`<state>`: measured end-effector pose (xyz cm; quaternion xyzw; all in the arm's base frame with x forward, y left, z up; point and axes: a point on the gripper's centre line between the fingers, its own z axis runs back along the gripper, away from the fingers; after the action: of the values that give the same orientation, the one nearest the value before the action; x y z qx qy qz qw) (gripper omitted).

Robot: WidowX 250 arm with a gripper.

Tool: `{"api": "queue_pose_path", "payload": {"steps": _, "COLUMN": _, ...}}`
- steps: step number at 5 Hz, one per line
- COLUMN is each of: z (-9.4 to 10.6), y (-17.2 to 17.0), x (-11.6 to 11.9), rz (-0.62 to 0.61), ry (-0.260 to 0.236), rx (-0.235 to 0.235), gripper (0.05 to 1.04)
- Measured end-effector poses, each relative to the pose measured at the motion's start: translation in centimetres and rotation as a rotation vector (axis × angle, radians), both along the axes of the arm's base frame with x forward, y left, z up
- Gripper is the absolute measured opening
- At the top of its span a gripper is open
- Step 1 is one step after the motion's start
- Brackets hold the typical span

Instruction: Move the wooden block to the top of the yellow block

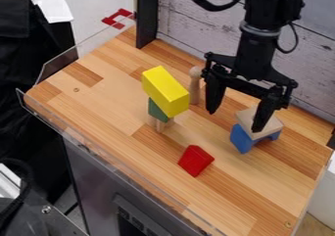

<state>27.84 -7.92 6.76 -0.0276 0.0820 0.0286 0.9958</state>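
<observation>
Wooden block (270,123), one, pale and flat, lying on the blue block, to the right of and lower in view than the yellow block. Tabletop (131,132), one, extending on all sides of the yellow block; its far right corner is cut off by the view's edge. Gripper (234,121), one, hanging to the right of the yellow block; its jaws stand wide apart, gripping nothing. One fingertip overlaps the wooden block in view, hiding part of it; whether they touch cannot be told. Yellow block (165,90), one, tilted atop the green block. Blue block (241,138), one, arched, right of the yellow block and partly covered. Red block (196,160), one, nearer the camera than the yellow block. Peg (195,85), one, upright, just behind the yellow block. Green block (157,111), one, partly hidden beneath the yellow block. Pale support (161,125), lowest under the yellow block, its shape and number unclear.
</observation>
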Motion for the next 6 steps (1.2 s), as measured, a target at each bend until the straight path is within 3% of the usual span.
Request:
{"api": "queue_pose_path", "payload": {"steps": 1, "z": 0.5, "y": -0.9, "x": 0.3, "rz": -0.087, "ry": -0.023, "rx": -0.005, "gripper": 1.000}}
{"api": "queue_pose_path", "payload": {"steps": 2, "z": -1.3, "y": -1.4, "x": 0.7, "rz": -0.166, "ry": -0.030, "rx": 0.054, "gripper": 1.000}}
{"api": "queue_pose_path", "payload": {"steps": 3, "z": -1.8, "y": -1.6, "x": 1.6, "rz": -0.195, "ry": -0.051, "rx": 0.055, "gripper": 1.000}}
{"api": "queue_pose_path", "payload": {"steps": 6, "z": -1.7, "y": -0.8, "x": 2.9, "rz": -0.203, "ry": -0.039, "rx": 0.104, "gripper": 1.000}}
